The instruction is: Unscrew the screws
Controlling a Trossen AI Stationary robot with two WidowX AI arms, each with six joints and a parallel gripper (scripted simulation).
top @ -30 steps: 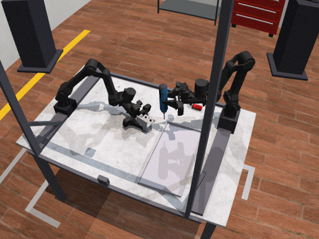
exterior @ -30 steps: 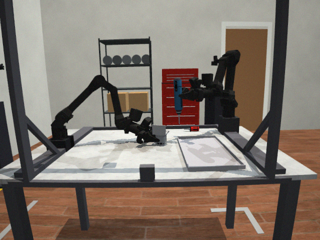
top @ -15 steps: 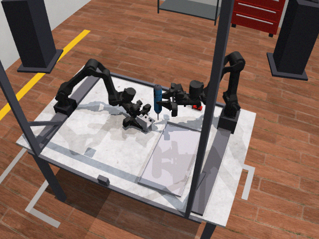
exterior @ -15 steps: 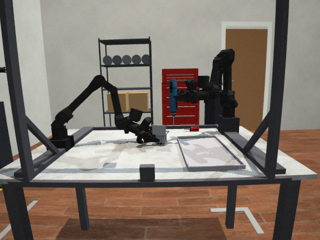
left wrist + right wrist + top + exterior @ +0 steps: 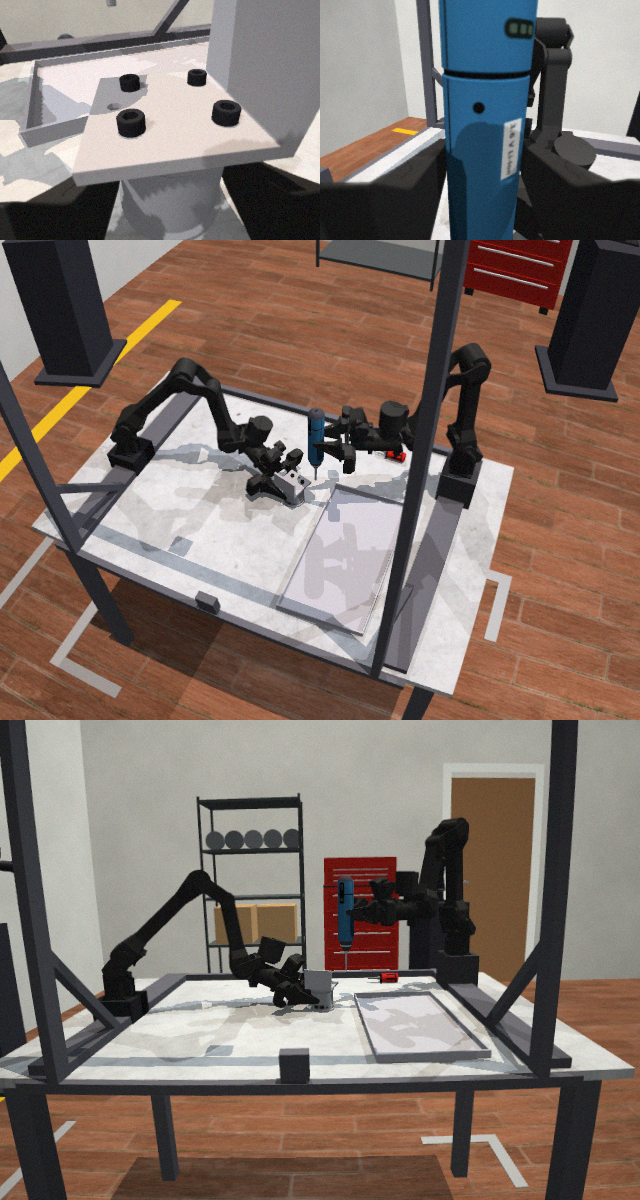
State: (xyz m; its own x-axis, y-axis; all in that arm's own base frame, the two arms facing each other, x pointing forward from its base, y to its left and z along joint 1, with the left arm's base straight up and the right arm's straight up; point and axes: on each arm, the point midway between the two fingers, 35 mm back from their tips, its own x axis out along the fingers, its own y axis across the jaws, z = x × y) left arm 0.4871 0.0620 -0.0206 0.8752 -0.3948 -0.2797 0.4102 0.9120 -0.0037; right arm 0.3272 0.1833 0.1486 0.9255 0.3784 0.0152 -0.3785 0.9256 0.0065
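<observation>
The long, dark blue barrel of the electric screwdriver (image 5: 315, 438) (image 5: 345, 926) (image 5: 482, 125) is gripped upright between the partly spread fingers of the right gripper (image 5: 324, 438) (image 5: 351, 912) (image 5: 482, 145), its bit pointed down and held clear of the screws. Across from it, low over the table (image 5: 232, 550) (image 5: 232, 1030), the joint module (image 5: 296, 501) (image 5: 325, 1002) (image 5: 172, 205) is clasped from both sides by the left gripper (image 5: 290, 491) (image 5: 317, 996) (image 5: 169, 155), whose fingers are set fairly wide around the round body. The module is kept standing, and is topped by the bracket (image 5: 285, 485) (image 5: 317, 979) (image 5: 170, 150), whose flat plate is seen in place beneath an upright wall. Four black socket-head screws (image 5: 131, 122) (image 5: 226, 112) (image 5: 130, 82) (image 5: 197, 77) are seen on the plate, one toward each corner. A shallow tray (image 5: 320, 621) (image 5: 431, 1057) (image 5: 55, 132) is placed near the module, and a red-handled tool (image 5: 395, 456) (image 5: 389, 977) is laid on the table beyond it, on the right arm's side.
</observation>
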